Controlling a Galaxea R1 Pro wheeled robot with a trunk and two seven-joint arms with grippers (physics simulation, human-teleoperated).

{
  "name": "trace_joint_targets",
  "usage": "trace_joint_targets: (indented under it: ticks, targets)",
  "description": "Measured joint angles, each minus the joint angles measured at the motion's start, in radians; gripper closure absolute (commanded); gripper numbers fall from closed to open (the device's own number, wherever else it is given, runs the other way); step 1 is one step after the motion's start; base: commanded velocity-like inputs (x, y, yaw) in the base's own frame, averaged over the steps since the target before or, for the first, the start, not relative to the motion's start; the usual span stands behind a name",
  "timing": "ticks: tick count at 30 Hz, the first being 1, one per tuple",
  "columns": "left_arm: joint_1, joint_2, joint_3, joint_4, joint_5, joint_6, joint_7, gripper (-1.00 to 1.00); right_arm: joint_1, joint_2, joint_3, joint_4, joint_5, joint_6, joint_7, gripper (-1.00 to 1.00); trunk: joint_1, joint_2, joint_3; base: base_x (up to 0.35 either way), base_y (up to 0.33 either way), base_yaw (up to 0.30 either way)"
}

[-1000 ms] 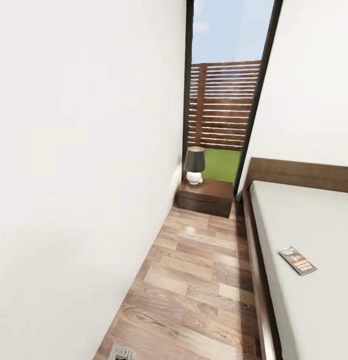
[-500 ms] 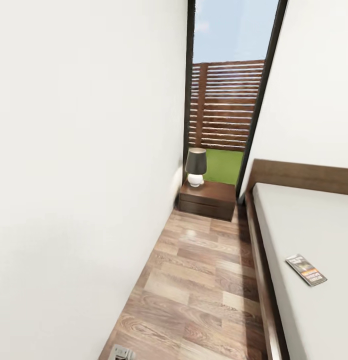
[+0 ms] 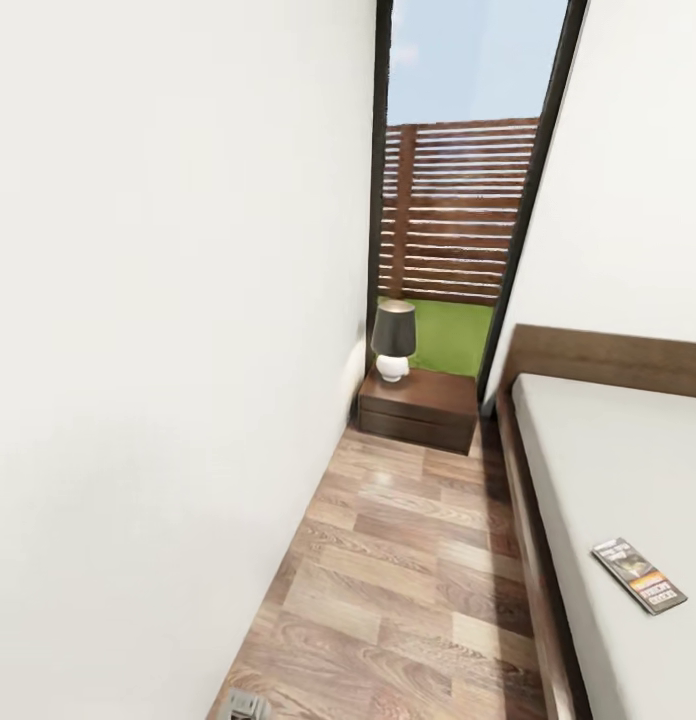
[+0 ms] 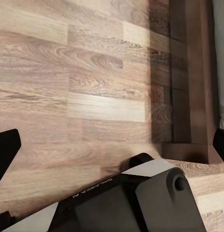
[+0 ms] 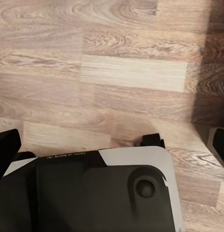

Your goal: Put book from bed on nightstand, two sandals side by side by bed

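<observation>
Book [image 3: 638,574] flat on the bed [image 3: 608,470], lying near the mattress edge that faces the floor [image 3: 408,560], cover up, dark with an orange strip. From the head view: bed along one side of a narrow strip of wood-plank floor, plain white wall [image 3: 168,350] along the other side. Beyond the head of the bed, a dark nightstand [image 3: 418,408] against the wall, a small lamp [image 3: 393,340] with a dark shade and white base standing on its top. Behind the nightstand, a tall glass opening [image 3: 458,180] looking out on a slatted wooden fence, grass and sky. Headboard [image 3: 608,360] dark brown, just beside the nightstand.

From the left wrist view: wood planks below, the dark frame of the bed [image 4: 194,96] close by with a sliver of pale mattress past it; left gripper [image 4: 114,140] with its two dark fingertips at the far edges of the picture, spread wide, nothing between them. Robot's dark and white base [image 4: 131,203] under it.

From the right wrist view: bare planks near the bed's shadow; right gripper [image 5: 114,142] likewise spread wide and empty, fingertips [image 5: 6,145] well apart above the same base [image 5: 102,193].
</observation>
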Motion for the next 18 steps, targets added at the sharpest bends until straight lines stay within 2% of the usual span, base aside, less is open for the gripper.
trace_joint_targets:
  ticks: [18]
  targets:
    - [0.0, 0.0, 0.0, 0.0, 0.0, 0.0, 0.0, -1.0, 0.0, 0.001, 0.0, 0.0, 0.002, 0.0, 0.0, -1.0, 0.0, 0.0, 0.0, 0.012, 0.0, -0.198]
